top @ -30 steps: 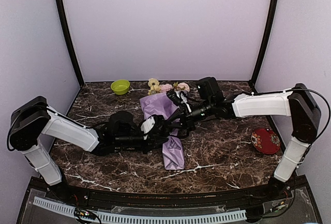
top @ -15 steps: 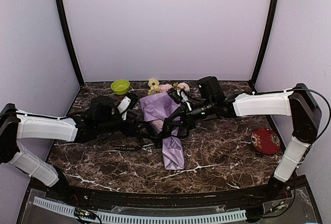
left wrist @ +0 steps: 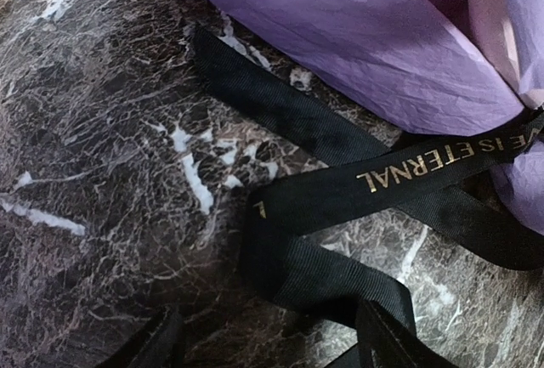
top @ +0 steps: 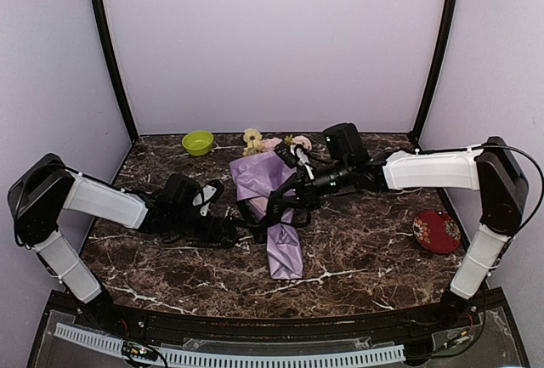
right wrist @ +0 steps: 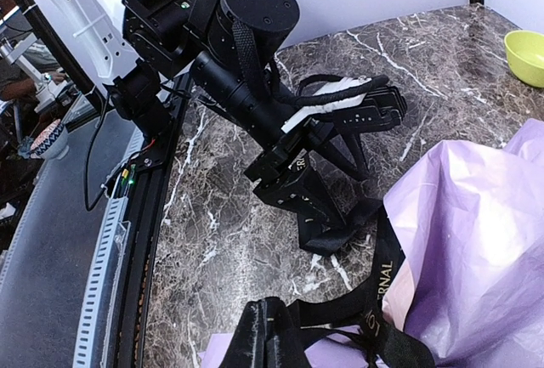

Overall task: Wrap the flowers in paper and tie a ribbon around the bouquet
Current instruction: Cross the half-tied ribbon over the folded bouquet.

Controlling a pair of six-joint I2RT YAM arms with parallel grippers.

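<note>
Left gripper (top: pixel 223 213): low over the table (top: pixel 365 257), jaws spread wide, gripping nothing.

Bowl (top: pixel 197 141): green, well beyond the left jaws and off to their left, at the back edge.

Ribbon (left wrist: pixel 340 185): slack on the marble straight ahead of the left tips, folded back into a loop. The near fold comes right up to one fingertip; can't tell if it touches. One strand shows gold lettering face up. Past the loop, further out from those jaws, that strand runs up to the paper (left wrist: pixel 365 36).

Bouquet (top: pixel 265 177): lying flat between the two grippers, closer to the right jaws than the left. Flowers (top: pixel 274 142) stick out at the far end, beyond both sets of tips. The narrow end points at the near edge, on the near side of the right jaws.

Right gripper (top: pixel 283 201): clenched, tips together well above the paper about midway along the bouquet. Ribbon strands come out from the tips, so it looks pinched there. One lettered strand runs from the tips up along the paper's edge.

Dish (top: pixel 436 230): red, well behind the right jaws, out by that arm's elbow side.
</note>
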